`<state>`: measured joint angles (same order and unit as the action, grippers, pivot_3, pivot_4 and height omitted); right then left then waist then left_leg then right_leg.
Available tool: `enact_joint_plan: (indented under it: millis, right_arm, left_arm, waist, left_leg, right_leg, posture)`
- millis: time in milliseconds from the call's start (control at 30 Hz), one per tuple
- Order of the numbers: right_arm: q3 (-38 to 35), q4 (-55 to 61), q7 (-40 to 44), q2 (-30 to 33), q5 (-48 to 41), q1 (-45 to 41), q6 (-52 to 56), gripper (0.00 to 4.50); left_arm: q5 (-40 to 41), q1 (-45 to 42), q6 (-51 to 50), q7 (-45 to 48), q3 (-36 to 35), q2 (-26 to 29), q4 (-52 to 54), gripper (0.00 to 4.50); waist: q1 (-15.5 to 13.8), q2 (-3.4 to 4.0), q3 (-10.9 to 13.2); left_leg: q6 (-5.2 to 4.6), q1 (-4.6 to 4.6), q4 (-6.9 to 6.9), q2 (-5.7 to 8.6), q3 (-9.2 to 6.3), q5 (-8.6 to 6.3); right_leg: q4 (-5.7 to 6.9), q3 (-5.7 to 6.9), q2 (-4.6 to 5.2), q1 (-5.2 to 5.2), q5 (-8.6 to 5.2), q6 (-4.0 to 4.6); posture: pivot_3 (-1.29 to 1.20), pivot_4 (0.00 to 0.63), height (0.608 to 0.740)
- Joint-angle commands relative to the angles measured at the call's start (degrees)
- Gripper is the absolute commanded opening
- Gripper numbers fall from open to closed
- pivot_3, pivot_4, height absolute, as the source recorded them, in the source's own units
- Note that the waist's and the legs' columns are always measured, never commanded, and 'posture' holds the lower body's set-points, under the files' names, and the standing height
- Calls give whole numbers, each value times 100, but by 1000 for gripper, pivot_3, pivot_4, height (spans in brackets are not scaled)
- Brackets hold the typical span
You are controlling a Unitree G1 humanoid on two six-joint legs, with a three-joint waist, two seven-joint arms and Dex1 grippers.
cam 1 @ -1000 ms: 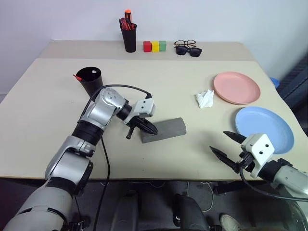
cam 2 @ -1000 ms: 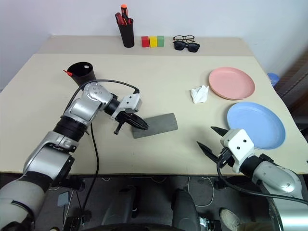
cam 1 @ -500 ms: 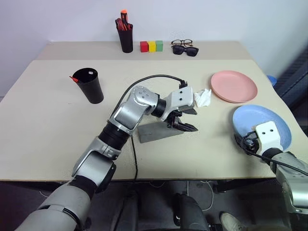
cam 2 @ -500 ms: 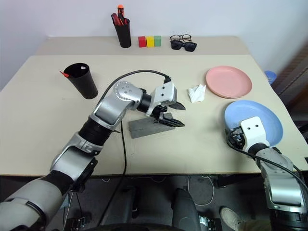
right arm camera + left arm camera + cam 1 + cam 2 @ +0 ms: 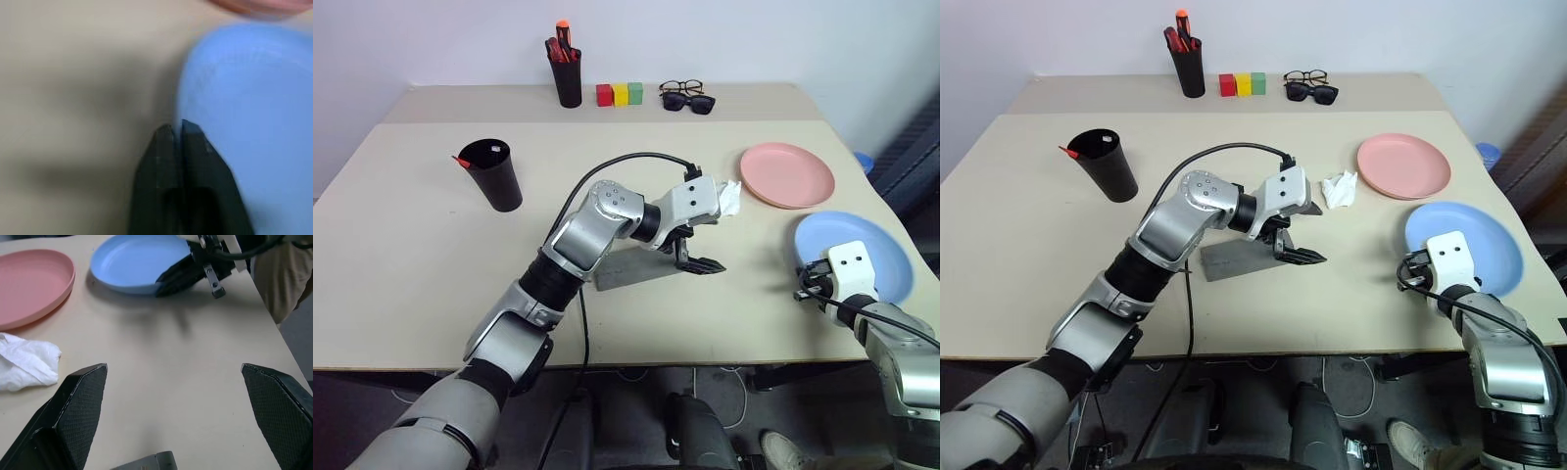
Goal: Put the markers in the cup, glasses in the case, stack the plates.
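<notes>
**Right pincer at blue plate rim; left pincer spread wide over closed case**

Nearest, at the right table edge, the right pincer is seen with its fingers pressed together at the near-left rim of the blue plate; whether the rim is actually nipped between them cannot be told.

Mid-table, the grey case lies closed and flat. The left pincer is held above and just past its right end, fingers spread wide, nothing between them. No glasses are visible at the case; the case lid is shut.

A crumpled white tissue lies just beyond the left pincer. Farther right, the pink plate sits apart from the blue one, unstacked.

Left of centre, the black cup stands upright with a red marker poking over its rim.

At the far edge are noted a black pen holder with red pens, three coloured blocks, and two pairs of spectacles.
</notes>
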<state>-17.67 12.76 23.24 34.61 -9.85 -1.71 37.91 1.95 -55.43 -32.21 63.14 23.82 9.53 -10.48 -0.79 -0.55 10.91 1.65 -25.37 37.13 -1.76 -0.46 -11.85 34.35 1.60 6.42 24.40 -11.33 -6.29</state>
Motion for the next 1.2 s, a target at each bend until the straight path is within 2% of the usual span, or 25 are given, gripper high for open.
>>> enact_joint_plan:
  millis: [33, 233, 433, 567, 800, 900, 1000, 1133, 1200]
  right_arm:
    - [-9, 109, -1, -5, -58, -25, 59, 30]
    - [-75, 248, -345, 44, 158, -236, -19, 30]
    - [132, -307, -473, 302, 460, -1334, -616, 30]
    - [734, -1932, -100, 492, 788, -2458, -1758, 30]
    - [1784, -6282, 339, 405, 1600, -4921, -4404, 30]
    - [2064, -7645, 182, 270, 1919, -5746, -5014, 30]
    - [2135, -8373, 41, 142, 2080, -6227, -5196, 30]
    - [2068, -8742, -62, -110, 2099, -6502, -5243, 1345]
    - [1949, -8758, -87, -211, 1986, -6536, -5268, 2460]
  left_arm:
    - [94, 10, -24, -58, 8, 11, 237, 4500]
    - [129, 44, -43, -100, -2, 28, 305, 4500]
    - [186, 126, -160, -190, -20, 40, 424, 4500]
    - [224, 268, -313, -318, -20, 79, 582, 4500]
    - [340, 722, -909, -647, -107, 273, 1273, 4500]
    - [401, 892, -1178, -759, -144, 467, 1619, 4500]
    - [456, 989, -1403, -909, -190, 605, 1848, 4500]
    - [552, 1108, -1722, -1175, -300, 730, 2114, 4500]
    - [603, 1158, -1823, -1270, -335, 806, 2220, 4500]
  waist:
    - [2, 0, 0]
    - [3, 0, 0]
    - [25, 6, 1]
    - [41, 5, 1]
    - [144, 15, 9]
    - [187, 15, 9]
    - [197, 16, 9]
    - [190, 17, 9]
    - [190, 17, 9]
  left_leg:
    - [0, 0, 0, 0, 0, 0]
    - [0, 0, 0, 0, 0, 0]
    - [0, 2, -1, 0, 1, 0]
    - [0, 2, -2, 1, 1, 0]
    - [0, 1, -6, 2, 3, 2]
    - [1, 2, -13, 3, 3, 2]
    - [1, 6, -18, 2, 3, 2]
    - [5, 6, -16, 2, 3, 5]
    - [7, 6, -17, 3, 3, 6]
  right_leg:
    - [0, 0, 0, 0, 0, 0]
    - [0, 0, 0, 0, 0, 0]
    - [1, 0, 0, 1, 0, 0]
    - [1, -1, 0, 1, 1, -1]
    - [-1, -5, -1, 0, 2, -5]
    - [-2, -7, -2, 1, 3, -10]
    - [1, -8, -2, 2, 10, -24]
    - [4, -10, -3, 2, 11, -24]
    - [5, -10, -3, 2, 11, -25]
  posture:
    - [0, 150, 740]
    - [0, 150, 740]
    - [0, 150, 740]
    - [0, 150, 740]
    - [0, 150, 740]
    - [0, 150, 740]
    - [0, 150, 740]
    - [0, 150, 740]
    - [0, 150, 740]
